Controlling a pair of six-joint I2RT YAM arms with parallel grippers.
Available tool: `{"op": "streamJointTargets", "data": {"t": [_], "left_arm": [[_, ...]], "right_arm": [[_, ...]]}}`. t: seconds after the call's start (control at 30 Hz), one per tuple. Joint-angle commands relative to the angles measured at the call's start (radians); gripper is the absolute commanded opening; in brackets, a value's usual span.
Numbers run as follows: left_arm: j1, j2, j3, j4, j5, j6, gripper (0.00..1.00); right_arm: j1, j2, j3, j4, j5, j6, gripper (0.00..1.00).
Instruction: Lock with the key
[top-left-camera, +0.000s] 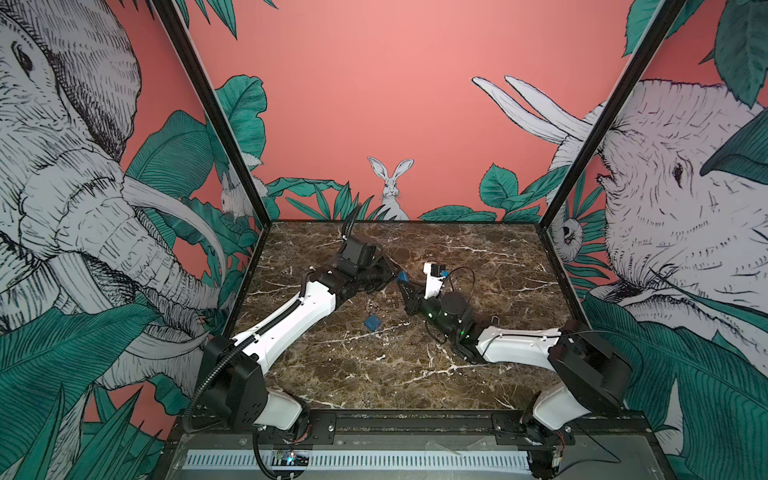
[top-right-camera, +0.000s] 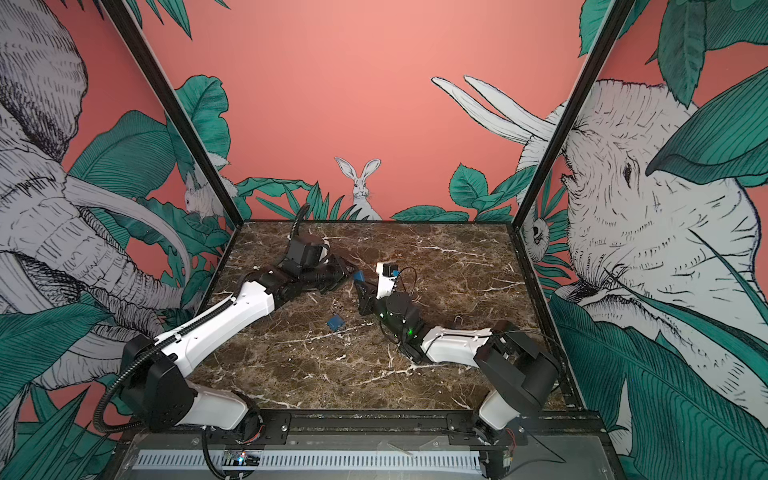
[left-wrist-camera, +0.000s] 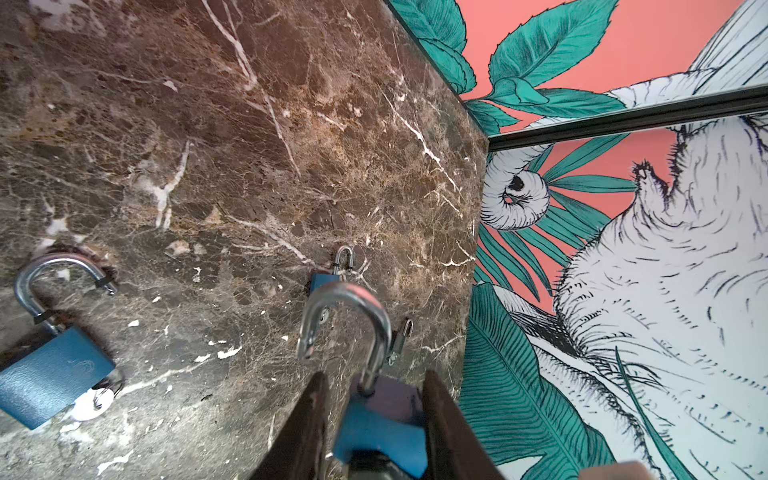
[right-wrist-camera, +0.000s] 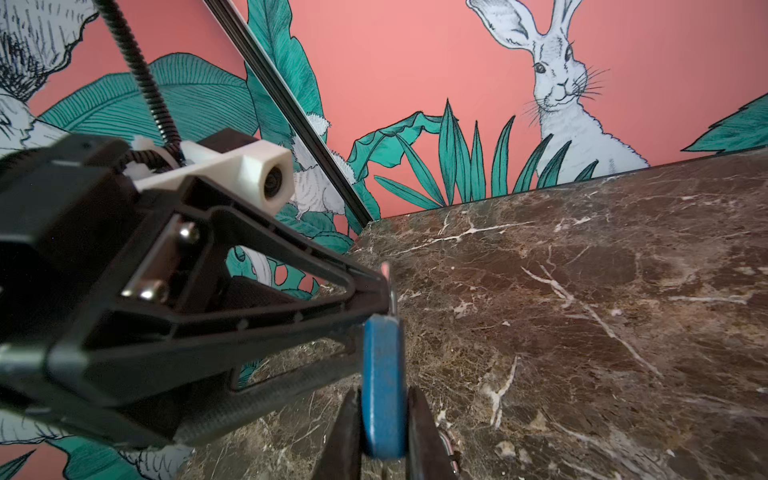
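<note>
A dark brown marble table (top-left-camera: 374, 374) is carrying the whole scene. Both arms are reaching in over it toward its middle. The left arm (top-left-camera: 291, 324) is stretching in from the near left corner and the right arm (top-left-camera: 515, 343) from the near right. In both top views their ends are meeting well above the slab.

The left gripper (left-wrist-camera: 374, 378) is bracketing the body of a blue padlock (left-wrist-camera: 382, 436) across its width. A thin sliver of gap is showing beside one of its fingers (left-wrist-camera: 303, 428), so I cannot tell whether it is pinching the lock or only flanking it. The right gripper (right-wrist-camera: 382, 392) is clamping the same padlock across its flat faces, with both black fingers pressing against the blue body, which the right wrist view is showing edge-on.

The padlock is hanging between the two grippers near the table's middle (top-left-camera: 403, 277), seemingly clear of the marble. Its steel shackle (left-wrist-camera: 353, 299) is standing open, with one leg free of the body, and is pointing away from the left gripper.

A second padlock (left-wrist-camera: 54, 374), also blue and also open, is lying flat on the marble, nearer the front edge than the grippers in both top views (top-right-camera: 335, 322). A silver key (left-wrist-camera: 89, 405) is resting against its bottom end. Whether it is sitting in the keyhole I cannot tell. A third padlock (left-wrist-camera: 322, 280) is lying farther off, partly hidden behind the held shackle.
</note>
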Motion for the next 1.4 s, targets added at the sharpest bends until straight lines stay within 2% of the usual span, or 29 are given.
{"op": "streamJointTargets", "data": {"t": [0.0, 0.07, 0.23, 0.4, 0.6, 0.7, 0.8, 0.93, 1.13, 1.37], "left_arm": [[-0.001, -0.052, -0.023, 0.025, -0.008, -0.001, 0.42], [0.001, -0.057, -0.028, 0.028, -0.012, 0.001, 0.44], [0.011, -0.083, -0.037, 0.013, -0.023, 0.017, 0.56], [0.068, -0.156, -0.077, -0.005, -0.018, 0.069, 0.63], [0.161, -0.304, -0.197, -0.015, 0.046, 0.161, 0.64], [0.164, -0.366, -0.248, -0.009, 0.073, 0.238, 0.65], [0.164, -0.383, -0.307, 0.039, 0.153, 0.27, 0.64], [0.143, -0.353, -0.359, 0.07, 0.229, 0.296, 0.61], [0.11, -0.293, -0.342, 0.102, 0.242, 0.323, 0.6], [0.11, -0.284, -0.326, 0.115, 0.255, 0.318, 0.57]], "right_arm": [[-0.004, -0.046, 0.015, 0.039, -0.009, -0.021, 0.0], [-0.008, -0.05, 0.011, 0.037, -0.011, -0.022, 0.0], [-0.013, -0.067, 0.004, 0.029, -0.044, -0.023, 0.0], [-0.03, -0.118, 0.004, -0.043, -0.115, -0.044, 0.0], [-0.106, -0.182, 0.028, -0.199, -0.32, -0.029, 0.0], [-0.153, -0.212, 0.048, -0.29, -0.422, -0.011, 0.0], [-0.184, -0.245, 0.075, -0.384, -0.491, 0.006, 0.0], [-0.208, -0.27, 0.122, -0.485, -0.561, 0.033, 0.0], [-0.212, -0.24, 0.171, -0.525, -0.644, 0.098, 0.0], [-0.213, -0.207, 0.179, -0.526, -0.672, 0.105, 0.0]]}}
